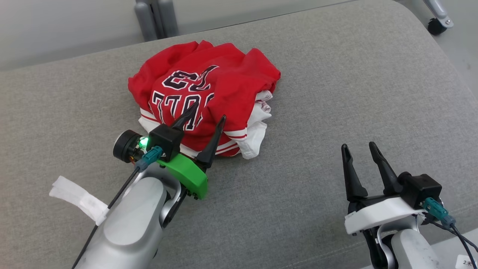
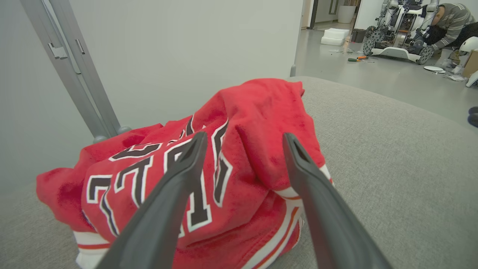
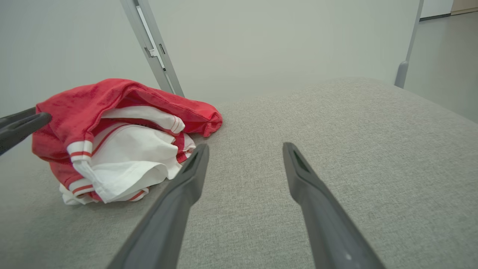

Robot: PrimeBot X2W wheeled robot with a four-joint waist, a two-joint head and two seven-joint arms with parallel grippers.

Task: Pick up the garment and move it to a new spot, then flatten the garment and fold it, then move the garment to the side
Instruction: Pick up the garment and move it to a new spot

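A white tape strip [image 1: 80, 200] hangs off the left forearm, behind and to the left of the left gripper [image 1: 210, 112]. That gripper's fingers are spread apart and empty. Its tips reach over the near edge of the garment [image 1: 209, 80]; whether they touch the cloth cannot be told.

The garment is a crumpled red jersey with black-and-white lettering and white, red-striped trim. It is heaped on the grey pad [image 1: 336, 104], straight ahead of the left gripper and ahead and well to the left of the right one. Its white lining spills out on the side facing the right gripper.

Beyond the heap, past the pad's far edge, grey frame posts [image 1: 155, 18] stand against a pale wall. The right gripper [image 1: 357, 145] is spread wide and empty, low over the pad, with bare pad between it and the garment. Far ahead and to its right a caster [image 1: 435, 26] sits on the floor.

In the left wrist view, far ahead and right of the left gripper, a person [image 2: 448, 18] bends over another robot [image 2: 396, 33].
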